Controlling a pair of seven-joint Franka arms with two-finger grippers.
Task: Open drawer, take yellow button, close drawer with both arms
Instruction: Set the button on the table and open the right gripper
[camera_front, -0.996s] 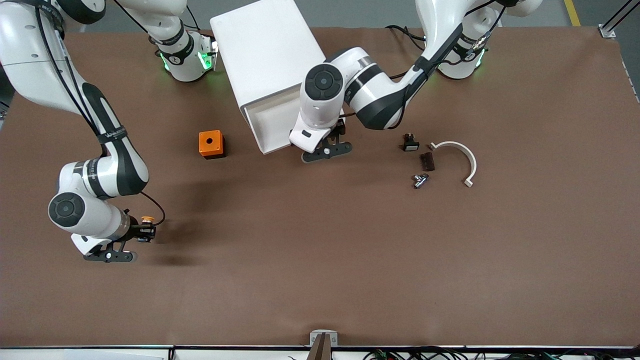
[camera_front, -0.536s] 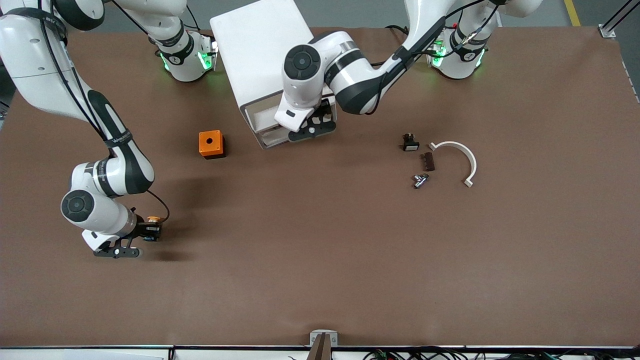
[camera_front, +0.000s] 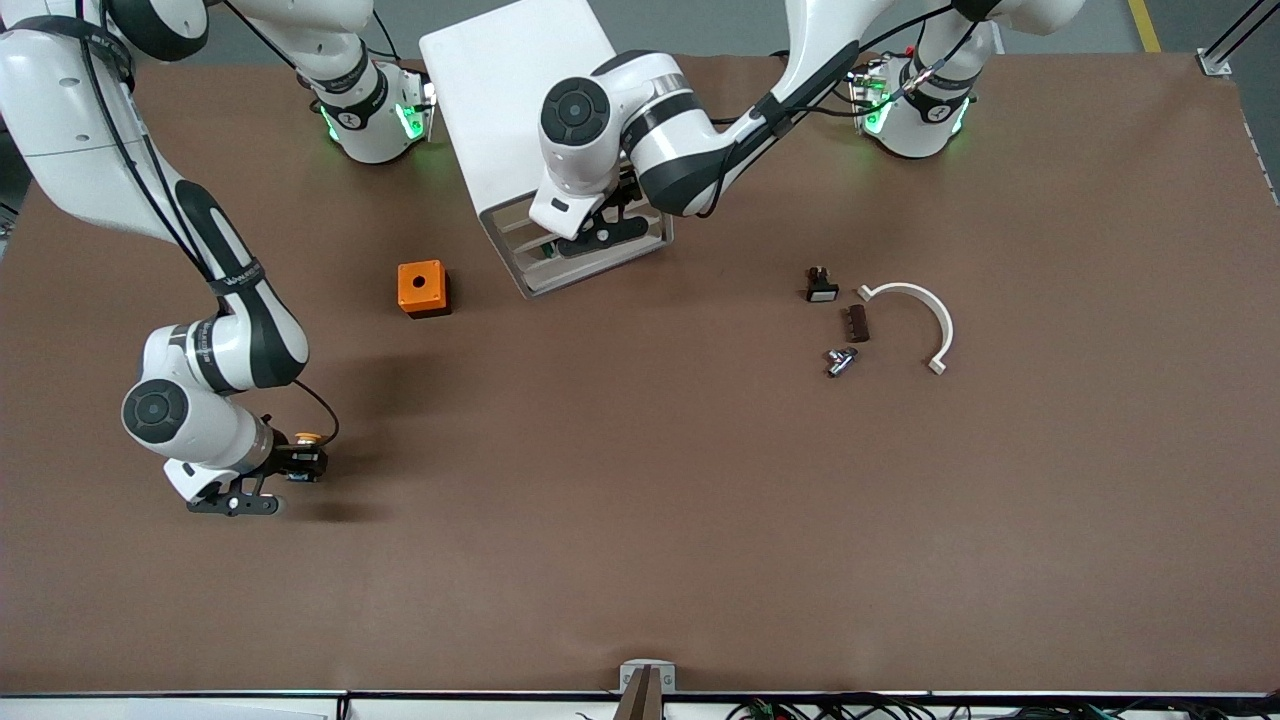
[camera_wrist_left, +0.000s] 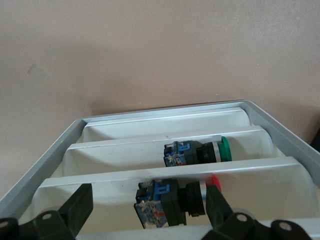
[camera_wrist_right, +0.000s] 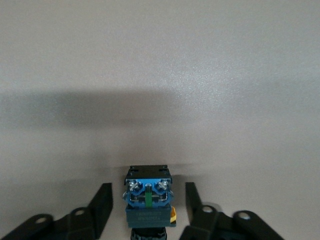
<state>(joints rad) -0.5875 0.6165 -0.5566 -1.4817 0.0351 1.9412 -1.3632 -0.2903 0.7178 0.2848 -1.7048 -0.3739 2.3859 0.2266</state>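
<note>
Table (camera_front: 700, 520): brown surface, two white arms based along its robot edge.

Cabinet (camera_front: 510, 90): white box between the two arm bases, its front turned toward the front camera. Drawer (camera_wrist_left: 165, 122): top one of the stack, pushed in, only its front lip seen in the left wrist view; its contents are hidden. Below it one drawer holds a red-capped pushbutton, the next a green-capped pushbutton, both with blue bases. Print on their bodies is too small to read.

Left gripper (camera_front: 600, 232): at the cabinet front, fingers spread wide, holding nothing; the fingers (camera_wrist_left: 75, 210) stand either side of the drawer fronts. The wrist hides much of the cabinet front in the front view.

Right gripper (camera_front: 305, 462): low at the table, toward the right arm's end, nearer the front camera than the orange cube (camera_front: 422, 288). Fingers (camera_wrist_right: 102, 205) stand parted, a gap showing on each side of the button (camera_wrist_right: 148, 200). Button: between those fingers, blue base showing screws and a green strip, yellow cap edge partly cut off. Whether it rests on the table cannot be told.

Lettering on the right arm's black band: not legible.

Toward the left arm's end: small black button (camera_front: 821, 287), dark block (camera_front: 855, 323), metal fitting (camera_front: 840, 360), white curved clip (camera_front: 925, 320).
</note>
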